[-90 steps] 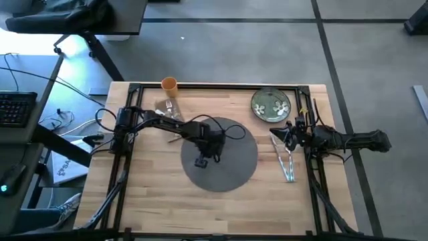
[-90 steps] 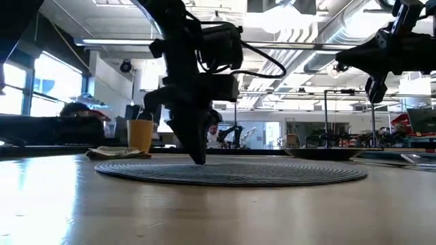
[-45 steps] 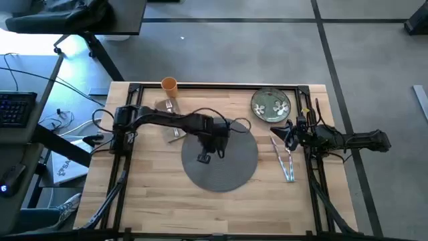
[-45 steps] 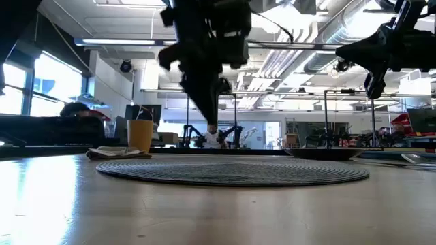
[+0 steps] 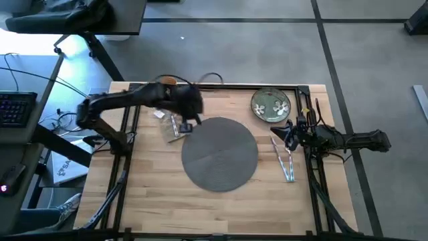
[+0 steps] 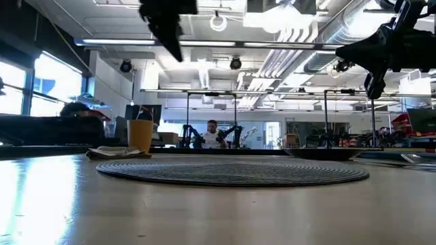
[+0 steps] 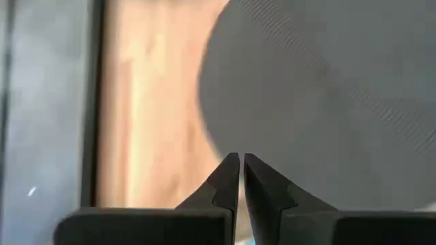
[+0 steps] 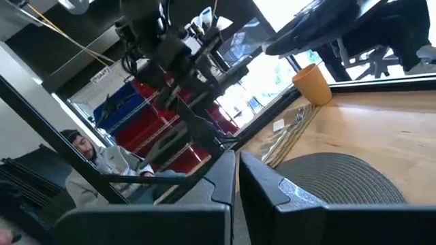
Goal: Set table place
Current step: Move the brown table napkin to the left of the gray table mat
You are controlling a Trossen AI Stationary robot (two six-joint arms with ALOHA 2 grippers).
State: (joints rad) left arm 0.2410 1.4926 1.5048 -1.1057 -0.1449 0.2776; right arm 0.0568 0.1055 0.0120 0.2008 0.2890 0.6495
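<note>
Right now we are looking down on the bench (image 5: 147,194), where the round dark-grey placemat (image 5: 220,152) is lying flat near the middle with nothing resting on it. We are holding our left hand (image 5: 187,125) in the air just beyond the mat's far-left edge, above the beige napkin (image 5: 168,127); its two fingers (image 7: 227,178) are pressed nearly together and are gripping nothing, with the mat's edge and bare wood showing past them in the left wrist view. We are making out the fork (image 5: 171,115) lying on that napkin, partly hidden by the arm. We are seeing the small orange cup (image 6: 140,136) standing upright at the far edge, near the napkin, and from the low view it is rising behind the folded cloth. We are finding the green plate with white flowers (image 5: 271,105) sitting on the wood at the far right corner, apart from the mat. We are noticing two pieces of silver cutlery (image 5: 284,159) lying on the wood between the mat and the right frame rail, though we cannot tell which is the knife and which the spoon. We are keeping our right hand (image 5: 289,136) waiting at the right edge, just over the far end of that cutlery, its fingers (image 8: 266,184) drawn close together and holding nothing
</note>
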